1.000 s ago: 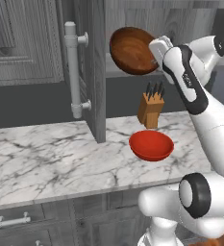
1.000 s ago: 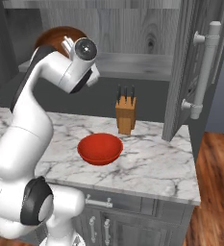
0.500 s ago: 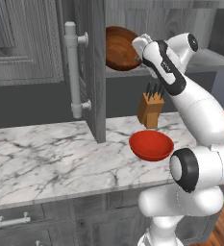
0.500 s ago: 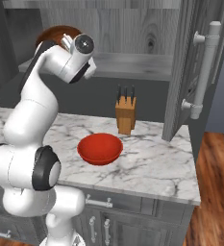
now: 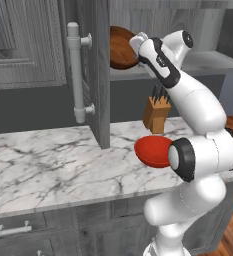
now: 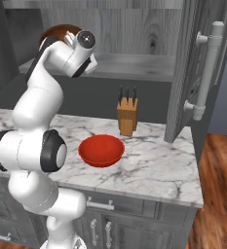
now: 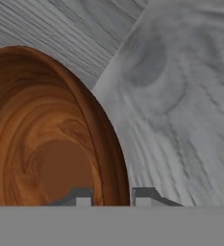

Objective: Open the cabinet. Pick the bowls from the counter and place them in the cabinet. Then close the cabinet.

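We have the cabinet (image 5: 95, 75) open and the gripper (image 7: 112, 196) pinched tight on the wooden bowl's (image 7: 46, 139) rim, up inside above the shelf (image 6: 129, 65). The red bowl (image 6: 101, 150) sits on the counter (image 6: 154, 170) near the knife block (image 6: 127, 115); it and closing the doors remain.

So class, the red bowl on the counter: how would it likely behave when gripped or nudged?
The red bowl looks glossy, so it may slip in a pinch. Its rounded underside suggests it could rock or slide on the smooth counter if pushed. It looks rigid, so it probably keeps its shape.
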